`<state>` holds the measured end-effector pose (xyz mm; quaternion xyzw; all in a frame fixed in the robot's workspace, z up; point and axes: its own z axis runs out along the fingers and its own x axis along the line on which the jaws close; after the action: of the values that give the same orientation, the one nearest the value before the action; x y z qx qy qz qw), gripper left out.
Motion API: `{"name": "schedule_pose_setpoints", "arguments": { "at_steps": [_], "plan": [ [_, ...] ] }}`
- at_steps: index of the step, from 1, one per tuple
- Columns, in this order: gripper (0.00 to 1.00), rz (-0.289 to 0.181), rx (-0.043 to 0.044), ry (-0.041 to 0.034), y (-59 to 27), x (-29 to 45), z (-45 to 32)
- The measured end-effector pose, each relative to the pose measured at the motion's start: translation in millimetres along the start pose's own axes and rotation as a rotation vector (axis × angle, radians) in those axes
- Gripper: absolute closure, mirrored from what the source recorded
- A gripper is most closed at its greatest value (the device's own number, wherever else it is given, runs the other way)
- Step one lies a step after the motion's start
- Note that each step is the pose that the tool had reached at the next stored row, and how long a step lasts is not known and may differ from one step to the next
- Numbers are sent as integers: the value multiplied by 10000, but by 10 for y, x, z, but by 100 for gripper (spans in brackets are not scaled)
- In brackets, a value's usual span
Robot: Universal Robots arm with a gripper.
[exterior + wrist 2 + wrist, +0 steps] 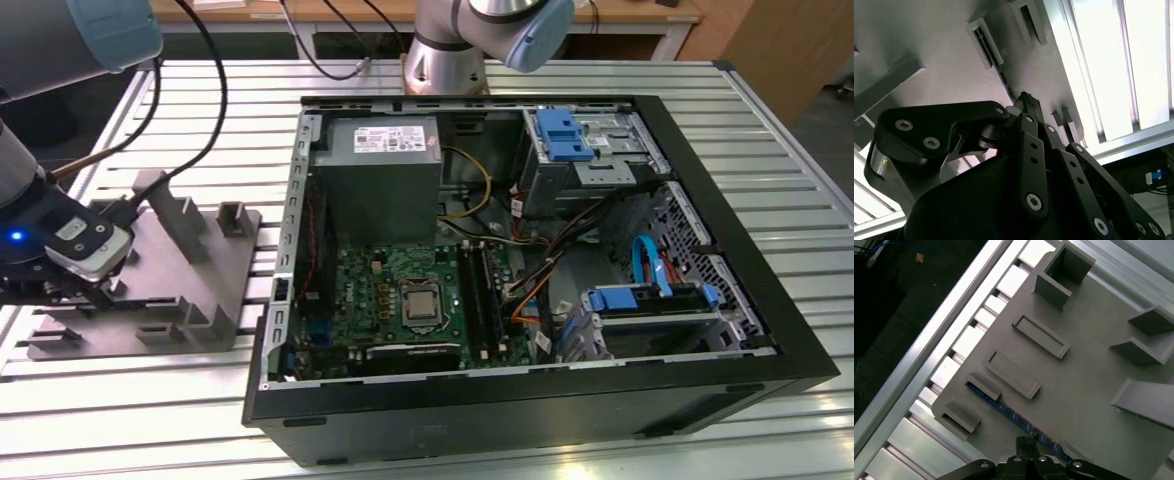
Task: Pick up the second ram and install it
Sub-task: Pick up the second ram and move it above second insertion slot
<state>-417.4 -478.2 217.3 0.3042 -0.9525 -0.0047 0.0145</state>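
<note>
One gripper (1026, 441) pinches narrow on the edge of a memory stick (999, 406) lying in a grey holder tray (200, 270), at nine o'clock from the open computer case (534, 250) in the exterior view. Both rest on a slatted metal table (801, 190); a wooden desk (627, 12) stands at twelve o'clock.

The second ram (1004, 410) lies on the fixture (200, 285), beside the case (534, 410)

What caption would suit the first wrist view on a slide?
The hand at the second ram, held on edge in the grey fixture on the slatted table.
</note>
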Motion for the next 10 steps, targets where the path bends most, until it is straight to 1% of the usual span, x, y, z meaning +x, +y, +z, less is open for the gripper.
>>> {"name": "schedule_pose_setpoints", "arguments": {
  "at_steps": [10],
  "plan": [
    [90,-950,24,17,0,0,0]
  ]
}}
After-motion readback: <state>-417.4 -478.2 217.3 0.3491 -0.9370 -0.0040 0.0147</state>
